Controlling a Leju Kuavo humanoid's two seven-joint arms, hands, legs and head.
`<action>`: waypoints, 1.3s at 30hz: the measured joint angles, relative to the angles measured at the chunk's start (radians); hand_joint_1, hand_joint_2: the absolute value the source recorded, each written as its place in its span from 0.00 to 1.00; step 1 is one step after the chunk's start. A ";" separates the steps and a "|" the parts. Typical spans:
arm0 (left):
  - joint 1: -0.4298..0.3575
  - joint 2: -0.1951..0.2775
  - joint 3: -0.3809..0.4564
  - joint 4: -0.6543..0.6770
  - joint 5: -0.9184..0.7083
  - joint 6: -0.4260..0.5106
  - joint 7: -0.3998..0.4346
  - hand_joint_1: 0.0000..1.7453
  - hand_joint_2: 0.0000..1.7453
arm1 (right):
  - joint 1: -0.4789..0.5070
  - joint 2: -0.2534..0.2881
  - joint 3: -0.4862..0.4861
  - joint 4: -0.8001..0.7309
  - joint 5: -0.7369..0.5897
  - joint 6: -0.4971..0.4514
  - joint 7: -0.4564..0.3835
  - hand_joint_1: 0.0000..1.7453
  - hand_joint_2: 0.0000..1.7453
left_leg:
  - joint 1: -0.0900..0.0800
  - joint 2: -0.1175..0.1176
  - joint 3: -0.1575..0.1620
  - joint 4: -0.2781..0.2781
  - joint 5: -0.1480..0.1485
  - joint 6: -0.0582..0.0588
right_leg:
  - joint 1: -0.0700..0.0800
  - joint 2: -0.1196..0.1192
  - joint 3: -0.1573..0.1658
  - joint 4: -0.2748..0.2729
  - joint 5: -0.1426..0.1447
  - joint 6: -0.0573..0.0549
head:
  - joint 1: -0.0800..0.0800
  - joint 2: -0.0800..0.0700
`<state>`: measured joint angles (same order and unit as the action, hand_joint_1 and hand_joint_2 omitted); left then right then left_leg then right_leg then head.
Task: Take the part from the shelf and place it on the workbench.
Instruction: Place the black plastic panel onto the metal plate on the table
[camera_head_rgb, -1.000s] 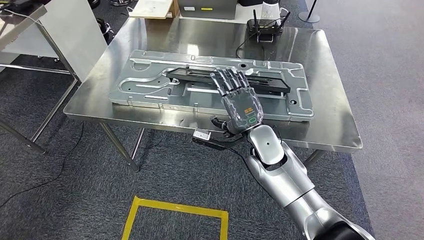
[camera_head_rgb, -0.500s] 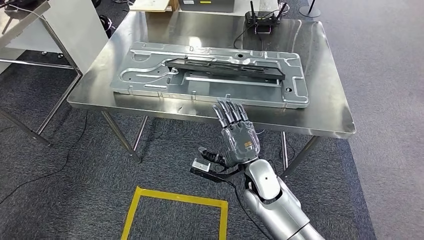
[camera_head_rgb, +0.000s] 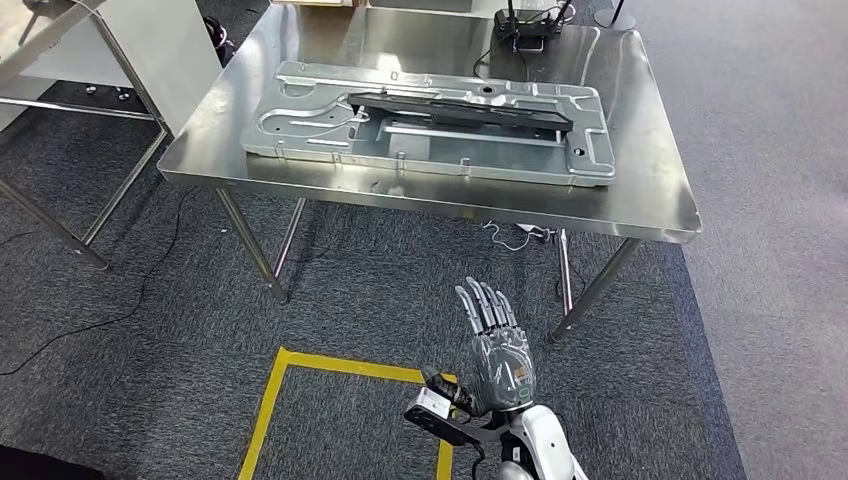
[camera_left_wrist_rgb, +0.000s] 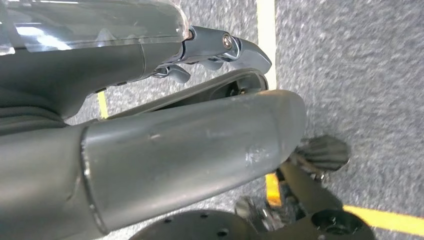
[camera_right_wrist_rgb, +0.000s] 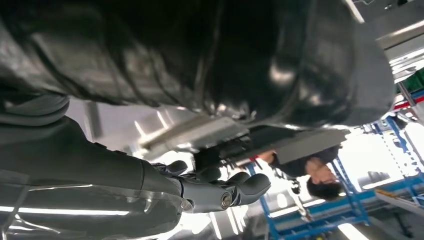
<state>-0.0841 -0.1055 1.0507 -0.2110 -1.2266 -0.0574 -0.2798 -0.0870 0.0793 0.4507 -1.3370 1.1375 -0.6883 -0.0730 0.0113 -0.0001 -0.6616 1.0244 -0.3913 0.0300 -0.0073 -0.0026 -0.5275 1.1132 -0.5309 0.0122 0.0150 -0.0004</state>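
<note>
Right hand (camera_head_rgb: 500, 352) withdrawn from part (camera_head_rgb: 458, 109)

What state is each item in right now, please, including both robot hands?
Black part: lying flat on the metal panel, released.
Metal panel: flat on the workbench.
Workbench: upright, carrying the panel and a router.
Router: at the far edge, antennas up.
Right robot hand: empty, fingers straight.
Left robot hand: hanging over the floor, grip unclear.

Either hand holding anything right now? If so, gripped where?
Nothing is held. The right hand hangs over the carpet with fingers spread, short of the table. The left hand grips nothing. The black part lies on the metal panel.
</note>
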 joint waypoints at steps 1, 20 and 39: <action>0.000 -0.001 0.003 0.000 0.004 0.001 -0.001 0.00 0.00 | 0.013 0.006 -0.008 0.000 -0.014 -0.003 -0.007 0.00 0.00 | -0.001 0.001 -0.004 -0.001 0.010 -0.006 | 0.004 0.000 0.045 -0.066 -0.014 -0.006 | 0.000 0.000; 0.010 -0.005 0.128 -0.002 0.075 0.045 -0.017 0.00 0.00 | 0.163 0.109 -0.866 0.653 -0.475 0.107 -0.505 0.00 0.00 | -0.010 -0.004 0.229 -0.050 -0.165 0.009 | 0.013 -0.025 -0.116 -0.078 0.118 -0.008 | -0.001 0.000; 0.020 -0.016 0.172 -0.002 0.072 0.060 -0.033 0.00 0.00 | 0.095 0.114 -1.118 1.100 -0.368 0.302 0.076 0.00 0.00 | 0.004 -0.020 0.026 0.167 -0.199 -0.045 | -0.009 -0.014 -0.009 -0.103 0.031 -0.036 | -0.003 0.000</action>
<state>-0.0644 -0.1213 1.2226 -0.2125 -1.1547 0.0025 -0.3128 0.0082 0.1936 -0.6677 -0.2366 0.7693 -0.3863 0.0031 0.0157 -0.0201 -0.6359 1.1911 -0.5903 -0.0147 -0.0161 -0.0168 -0.5361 1.0105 -0.4996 -0.0236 0.0117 -0.0004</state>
